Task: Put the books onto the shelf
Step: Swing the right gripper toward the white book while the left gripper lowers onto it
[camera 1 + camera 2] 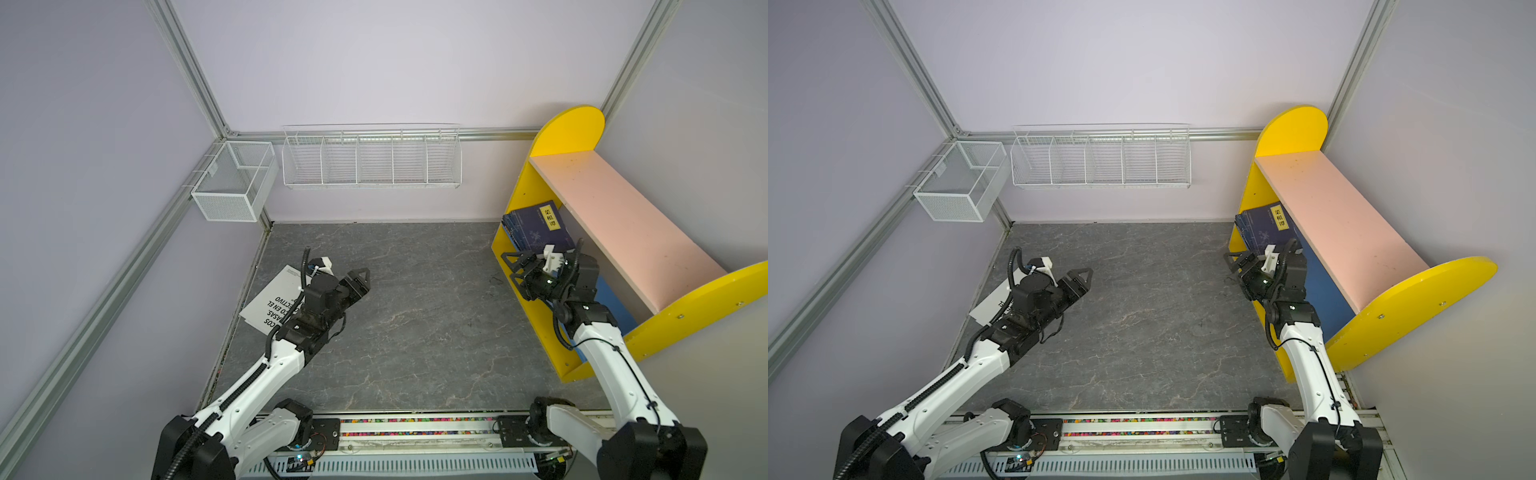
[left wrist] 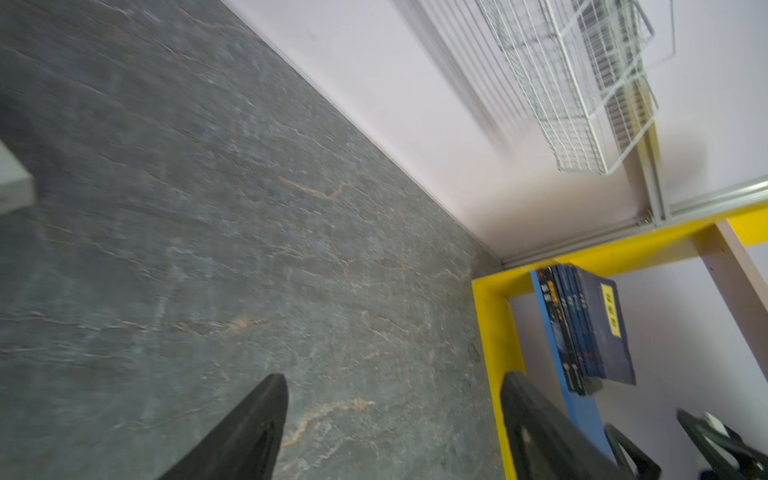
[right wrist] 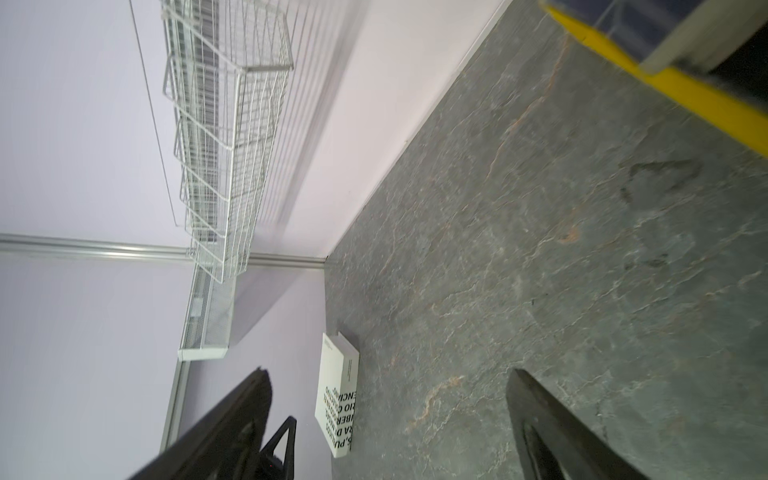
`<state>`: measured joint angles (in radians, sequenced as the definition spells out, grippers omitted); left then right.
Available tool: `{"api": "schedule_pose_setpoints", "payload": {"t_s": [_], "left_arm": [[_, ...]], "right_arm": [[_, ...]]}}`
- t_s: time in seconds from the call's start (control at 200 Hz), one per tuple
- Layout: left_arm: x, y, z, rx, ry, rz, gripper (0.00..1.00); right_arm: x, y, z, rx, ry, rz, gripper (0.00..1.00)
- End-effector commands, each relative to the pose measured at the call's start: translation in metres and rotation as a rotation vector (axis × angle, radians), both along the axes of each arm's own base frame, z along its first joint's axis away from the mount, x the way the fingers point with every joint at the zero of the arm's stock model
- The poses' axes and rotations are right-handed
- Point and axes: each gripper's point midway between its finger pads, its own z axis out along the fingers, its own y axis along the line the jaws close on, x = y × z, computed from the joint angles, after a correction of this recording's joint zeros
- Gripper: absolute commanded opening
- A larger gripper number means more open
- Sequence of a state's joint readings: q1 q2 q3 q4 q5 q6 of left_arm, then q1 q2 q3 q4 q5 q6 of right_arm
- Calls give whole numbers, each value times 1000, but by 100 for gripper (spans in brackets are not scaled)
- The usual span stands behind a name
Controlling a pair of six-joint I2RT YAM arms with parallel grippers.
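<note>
With the blue books [image 1: 538, 228] leaning inside the shelf [image 1: 615, 224], the left gripper [image 1: 360, 286] and right gripper [image 1: 512, 266] both hang empty, jaws apart, probably ready for the white book [image 1: 270, 301].

Both top views look steeply down from high at 6 o'clock, covering the table [image 1: 415, 324]. The wrist cameras sit low and close, rolled sideways: left faces the shelf [image 2: 494, 332] at 3 o'clock, right the white book [image 3: 337, 395] at 9. All share the table.
</note>
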<state>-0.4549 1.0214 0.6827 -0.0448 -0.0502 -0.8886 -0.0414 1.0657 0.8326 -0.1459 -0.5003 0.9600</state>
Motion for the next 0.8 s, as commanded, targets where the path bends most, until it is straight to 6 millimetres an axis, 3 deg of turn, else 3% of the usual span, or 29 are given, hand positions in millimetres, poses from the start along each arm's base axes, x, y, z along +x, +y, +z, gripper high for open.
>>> {"api": "schedule_pose_setpoints", "payload": {"t_s": [0.0, 0.13, 0.34, 0.535, 0.64, 0.675, 0.745, 0.76, 0.795], "left_arm": [[6, 34, -6, 100, 43, 53, 81], [17, 84, -18, 204, 95, 171, 87], [40, 156, -43, 219, 181, 325, 89], [56, 228, -68, 192, 264, 510, 89], [63, 254, -81, 166, 311, 569, 88], [60, 276, -86, 164, 333, 627, 88], [63, 293, -92, 166, 358, 666, 88], [63, 297, -94, 164, 361, 674, 88], [66, 305, -98, 156, 365, 685, 88]], "right_arm": [[-14, 25, 6, -7, -12, 85, 92], [-29, 53, -8, -41, 20, 150, 93], [-44, 98, -26, -72, 56, 257, 94], [-44, 134, -41, -133, 66, 334, 94], [-42, 152, -48, -149, 70, 376, 94], [-41, 158, -50, -154, 72, 392, 94], [-42, 167, -60, -170, 95, 419, 94], [-38, 171, -52, -165, 77, 424, 94], [-37, 176, -53, -169, 80, 433, 94]]}}
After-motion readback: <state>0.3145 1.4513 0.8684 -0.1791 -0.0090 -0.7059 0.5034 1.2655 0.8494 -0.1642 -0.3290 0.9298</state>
